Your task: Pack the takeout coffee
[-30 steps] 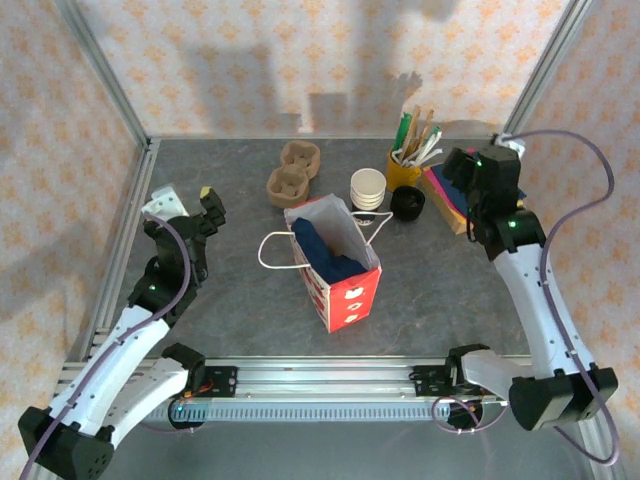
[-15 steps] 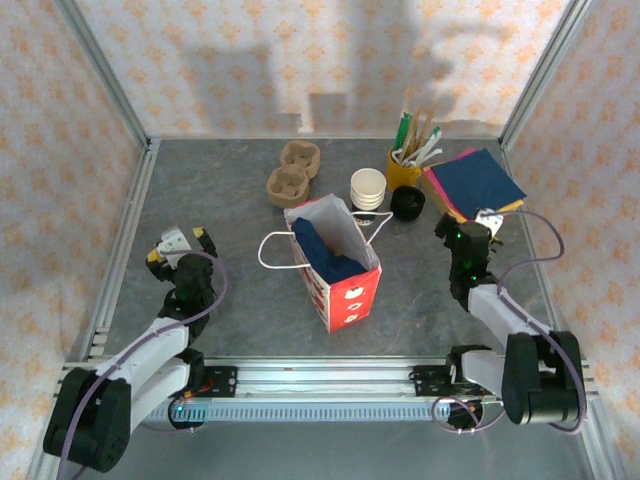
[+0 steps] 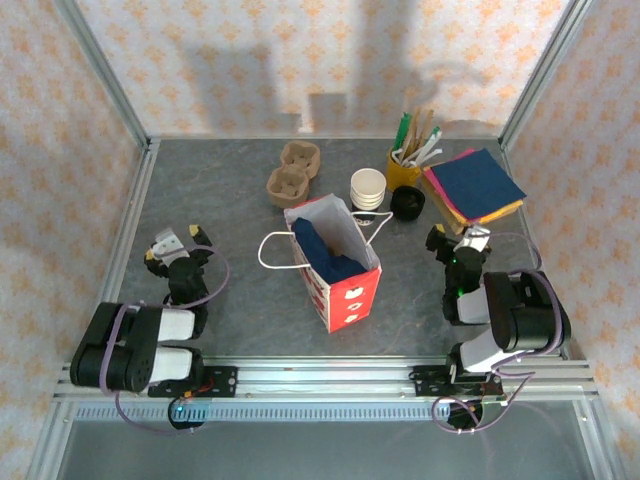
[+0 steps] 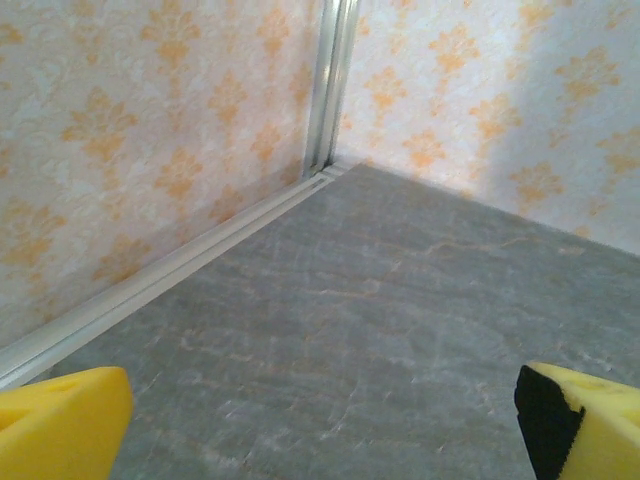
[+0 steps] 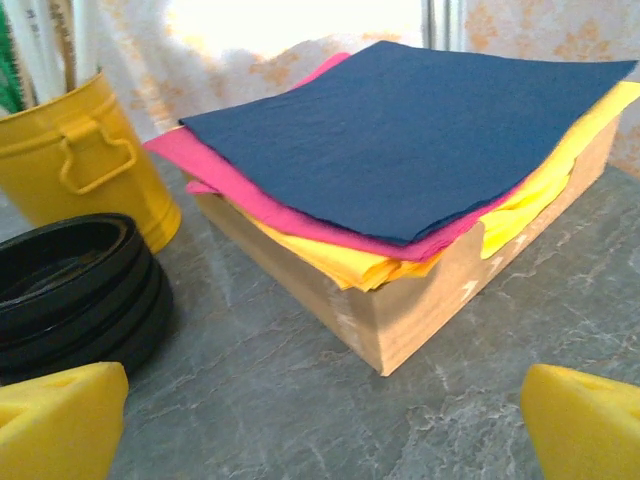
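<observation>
While the left gripper (image 3: 176, 243) and the right gripper (image 3: 458, 238) both gape empty low over the tabletop (image 3: 240, 215), the takeout coffee (image 3: 368, 187) stands upright behind the paper bag (image 3: 335, 262), beside the yellow cup (image 3: 403, 172).

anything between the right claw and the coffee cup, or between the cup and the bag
The stack of black lids sits roughly between the right claw and the white cup. Between the cup and the open paper bag, nothing visible stands.
</observation>
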Action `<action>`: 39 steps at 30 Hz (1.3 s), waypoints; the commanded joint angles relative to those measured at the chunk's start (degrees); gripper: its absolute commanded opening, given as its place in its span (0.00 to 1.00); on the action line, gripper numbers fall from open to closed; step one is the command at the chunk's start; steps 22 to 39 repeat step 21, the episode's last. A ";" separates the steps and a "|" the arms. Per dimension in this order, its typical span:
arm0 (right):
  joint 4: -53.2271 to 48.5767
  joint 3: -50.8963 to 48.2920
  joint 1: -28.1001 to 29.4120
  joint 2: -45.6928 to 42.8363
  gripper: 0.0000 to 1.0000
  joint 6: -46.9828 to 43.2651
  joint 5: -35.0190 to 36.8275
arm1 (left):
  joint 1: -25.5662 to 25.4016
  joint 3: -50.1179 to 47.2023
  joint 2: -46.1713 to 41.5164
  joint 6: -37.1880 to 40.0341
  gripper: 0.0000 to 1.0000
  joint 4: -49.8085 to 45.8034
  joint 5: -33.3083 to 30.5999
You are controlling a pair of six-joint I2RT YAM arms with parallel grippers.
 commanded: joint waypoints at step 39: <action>2.09 3.81 1.05 0.47 1.00 -3.29 -1.87 | 0.91 6.34 10.48 5.14 0.99 6.79 14.05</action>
